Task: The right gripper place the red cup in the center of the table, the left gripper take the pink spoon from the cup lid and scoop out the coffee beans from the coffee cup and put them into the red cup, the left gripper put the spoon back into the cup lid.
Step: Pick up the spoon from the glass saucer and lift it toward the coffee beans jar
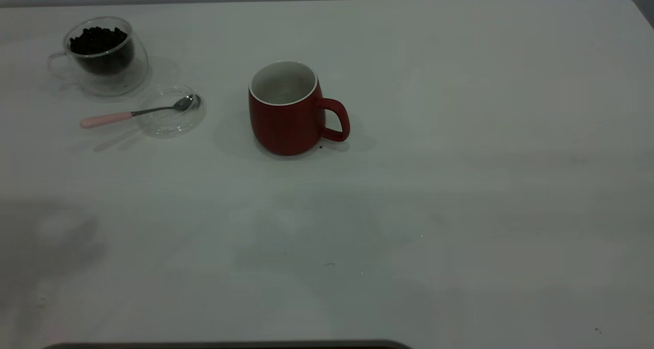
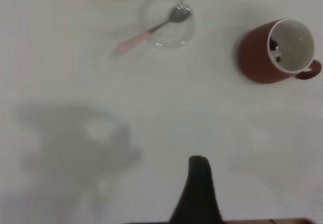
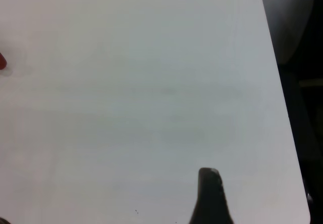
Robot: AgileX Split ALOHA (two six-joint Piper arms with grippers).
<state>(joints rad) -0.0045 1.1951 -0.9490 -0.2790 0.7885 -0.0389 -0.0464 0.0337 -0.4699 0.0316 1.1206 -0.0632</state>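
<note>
Spanning every view, the white worktop (image 1: 460,134) carries all items. Red cup (image 1: 286,111) stands upright near centre, white inside, handle toward the right arm's side, a few beans visible inside from the left wrist view. Coffee cup (image 1: 104,55) holds coffee beans (image 1: 97,40). Beside it, cup lid (image 1: 171,111) bears the pink spoon (image 1: 135,114). Left gripper (image 2: 199,193) and right gripper (image 3: 212,199) hover over bare worktop; cannot tell how either's jaws stand.

Dim, flat light; the counter (image 1: 460,134) reads grey. Soft shadows fall beside the red cup (image 1: 286,111). A broad blurred shadow shows in the left wrist view, where everything looks soft
</note>
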